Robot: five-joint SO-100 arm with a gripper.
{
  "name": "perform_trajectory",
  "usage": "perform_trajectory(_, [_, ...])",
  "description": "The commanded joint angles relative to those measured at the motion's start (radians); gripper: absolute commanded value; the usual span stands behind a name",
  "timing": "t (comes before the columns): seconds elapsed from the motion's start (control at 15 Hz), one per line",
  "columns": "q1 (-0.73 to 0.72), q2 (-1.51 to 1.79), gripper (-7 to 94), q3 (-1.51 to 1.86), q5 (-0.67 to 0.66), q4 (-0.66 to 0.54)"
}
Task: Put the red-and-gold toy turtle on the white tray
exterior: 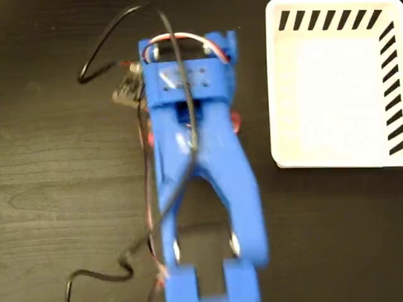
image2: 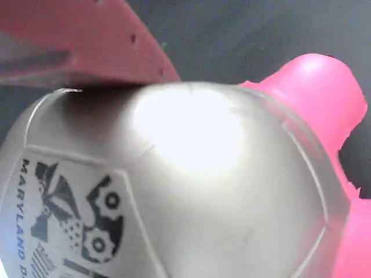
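Hovering straight over the red-and-gold toy turtle point(image2: 191, 191), whose shell fills the wrist view, the hand leaves its grip state impossible to tell, with the white tray point(exterior: 277, 94) lying up-right across the dark counter point(exterior: 63, 189).

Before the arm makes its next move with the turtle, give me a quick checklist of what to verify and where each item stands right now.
1. Red-and-gold toy turtle located: ok; its shell fills the wrist view, and in the fixed view only slivers of red peek out beside the blue arm.
2. Gripper closed on the turtle: cannot tell; one red finger lies against the shell, the other is out of sight.
3. White tray in view: ok, upper right in the fixed view.
4. Tray bare: ok, as far as the frame shows.
5. Turtle on the tray: not ok, not yet.
6. Cables clear of the tray: ok.
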Motion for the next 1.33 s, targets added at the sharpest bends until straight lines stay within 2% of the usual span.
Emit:
perform_trajectory(0.0, [0.025,0.267,0,-0.146,-0.048,0.124])
perform_trajectory(0.2, [0.017,0.350,0,-0.284,-0.112,0.272])
perform_trajectory(0.4, [0.086,0.354,0,-0.344,-0.158,0.272])
perform_trajectory(0.53, [0.155,0.316,0,-0.394,-0.221,0.259])
perform_trajectory(0.87, [0.394,0.126,0,-0.468,-0.416,0.103])
perform_trajectory(1.07, [0.494,-0.058,0,-0.641,-0.471,0.109])
perform_trajectory(1.27, [0.522,-0.201,0,-0.732,-0.474,0.120])
